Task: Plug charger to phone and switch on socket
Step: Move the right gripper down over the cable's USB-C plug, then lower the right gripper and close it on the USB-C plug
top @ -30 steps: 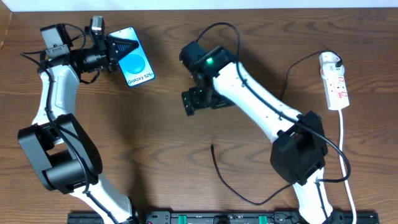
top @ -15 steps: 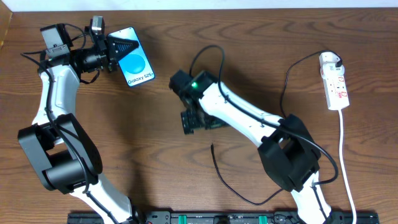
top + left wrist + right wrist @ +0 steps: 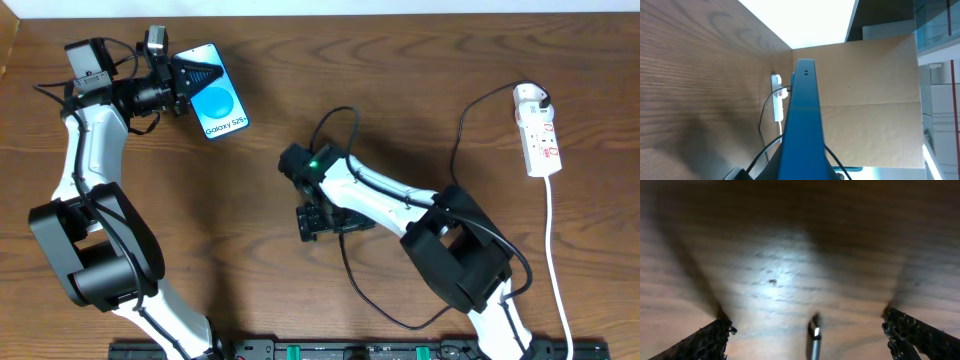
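My left gripper (image 3: pixel 205 78) is shut on the phone (image 3: pixel 222 105) at the back left and holds it by its upper end. In the left wrist view the phone (image 3: pixel 802 120) shows as a blue slab running away from the camera. The charger's thin black cable (image 3: pixel 362 298) loops across the front of the table and up to a white adapter (image 3: pixel 530 96) at the socket's far end. Its plug tip (image 3: pixel 814 332) lies on the wood between the wide-apart fingers of my open right gripper (image 3: pixel 811 330), untouched. The socket (image 3: pixel 538 132) lies at the far right.
The socket's white cord (image 3: pixel 556 260) runs down the right side toward the front edge. A black rail (image 3: pixel 340 350) lines the front edge. Beyond the table stands a cardboard panel (image 3: pixel 865 100); the socket (image 3: pixel 776 97) shows small near it.
My right arm has swung from the table's middle back toward the front and come down over the charger's plug tip. The left arm and the phone have not moved.
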### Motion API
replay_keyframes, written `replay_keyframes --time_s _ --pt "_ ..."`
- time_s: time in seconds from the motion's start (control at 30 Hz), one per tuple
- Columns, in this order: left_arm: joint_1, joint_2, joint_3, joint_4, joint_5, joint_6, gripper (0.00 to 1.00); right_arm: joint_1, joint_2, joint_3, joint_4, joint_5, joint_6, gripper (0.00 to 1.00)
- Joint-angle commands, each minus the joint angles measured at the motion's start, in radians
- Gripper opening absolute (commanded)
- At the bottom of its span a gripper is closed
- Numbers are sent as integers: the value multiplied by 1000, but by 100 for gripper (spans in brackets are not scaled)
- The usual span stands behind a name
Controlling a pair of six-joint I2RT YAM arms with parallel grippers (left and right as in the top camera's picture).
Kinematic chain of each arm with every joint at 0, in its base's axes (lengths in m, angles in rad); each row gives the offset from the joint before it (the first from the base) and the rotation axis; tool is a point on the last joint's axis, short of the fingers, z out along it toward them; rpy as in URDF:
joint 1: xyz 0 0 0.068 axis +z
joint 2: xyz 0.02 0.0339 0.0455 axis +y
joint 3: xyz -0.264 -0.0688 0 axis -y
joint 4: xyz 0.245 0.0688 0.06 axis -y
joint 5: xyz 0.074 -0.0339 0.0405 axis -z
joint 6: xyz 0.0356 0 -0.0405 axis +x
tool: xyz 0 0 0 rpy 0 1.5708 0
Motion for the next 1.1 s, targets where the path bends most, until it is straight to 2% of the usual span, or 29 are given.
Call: replay_keyframes --time_s 0.0,0.53,0.67,0.83,1.07 --pt "3 -29 1 0 32 10 7 10 5 -26 2 -26 17 96" --pt "3 -29 1 0 32 10 7 54 5 -82 -8 -66 74 94" --pt "3 -29 1 0 32 10 7 66 5 -83 -12 -64 82 87" --pt "3 -29 1 0 32 10 7 66 5 -84 -12 -61 89 85" --pt "3 -29 1 0 32 10 7 67 5 -84 -12 -61 88 67"
